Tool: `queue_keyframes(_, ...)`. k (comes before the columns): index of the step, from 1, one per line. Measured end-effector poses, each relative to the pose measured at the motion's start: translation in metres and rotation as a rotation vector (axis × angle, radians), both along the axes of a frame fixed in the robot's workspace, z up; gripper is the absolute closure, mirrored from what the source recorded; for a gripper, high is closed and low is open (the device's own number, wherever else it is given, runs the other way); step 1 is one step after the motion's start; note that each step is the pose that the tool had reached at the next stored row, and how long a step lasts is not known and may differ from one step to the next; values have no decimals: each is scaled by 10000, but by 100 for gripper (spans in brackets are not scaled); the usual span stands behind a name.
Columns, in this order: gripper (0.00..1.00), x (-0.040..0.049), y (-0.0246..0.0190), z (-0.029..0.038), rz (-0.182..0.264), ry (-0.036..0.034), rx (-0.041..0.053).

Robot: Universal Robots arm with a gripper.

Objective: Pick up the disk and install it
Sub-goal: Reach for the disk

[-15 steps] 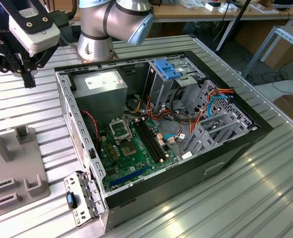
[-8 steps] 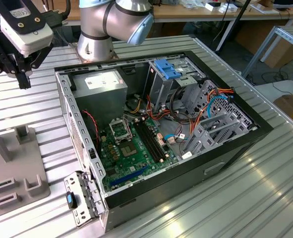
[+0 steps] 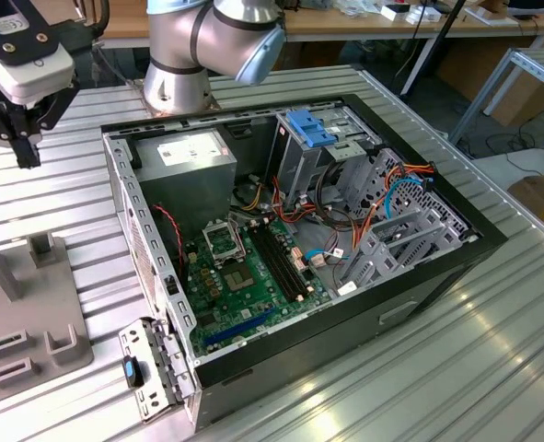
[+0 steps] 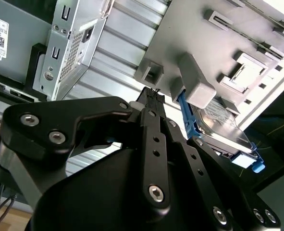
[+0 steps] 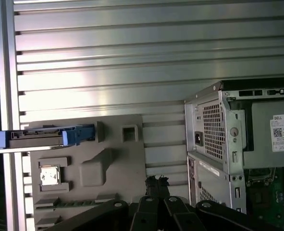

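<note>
So the gripper (image 3: 28,155) hung fingers-down off the end of the arm (image 3: 207,37), jaws pinched together on nothing at all. In the first wrist view its tips floated above the table (image 5: 132,57), just off the side of the grey tray (image 5: 108,163) that faced the computer case (image 5: 214,139), touching neither one. The wrist was turned straight down. The arm's fat silver joints sat a good way off from the tray, up by the end of the case where the grey power supply (image 3: 184,157) sat.

The disk (image 5: 45,137) was parked in the tray, well clear of the gripper. It stood on its thin edge in a slot along one border of the tray, so from above you got just a skinny strip. Its long axis ran along that border, same direction as the ridges in the table. One end, capped by a blue rail (image 5: 79,134), pointed toward the case and stopped near a little square socket (image 5: 129,133) in the tray. The other end stuck out past the tray's opposite side. In the second wrist view the disk showed its broad shiny face right beside a grey block (image 4: 194,84) of the tray, with a blue tab (image 4: 250,161) at its outer corner.

The case lay open next to the tray, motherboard (image 3: 244,276) facing up.
</note>
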State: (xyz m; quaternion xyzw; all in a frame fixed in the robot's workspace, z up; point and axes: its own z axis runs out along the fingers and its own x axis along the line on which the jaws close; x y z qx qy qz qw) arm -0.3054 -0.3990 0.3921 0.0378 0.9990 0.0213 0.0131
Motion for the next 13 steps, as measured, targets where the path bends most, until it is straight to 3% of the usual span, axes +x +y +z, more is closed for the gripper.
queue_keyframes(6, 89, -244, 0, 0, 0, 0, 0)
queue_keyframes(13, 89, -253, 0, 0, 0, 0, 0)
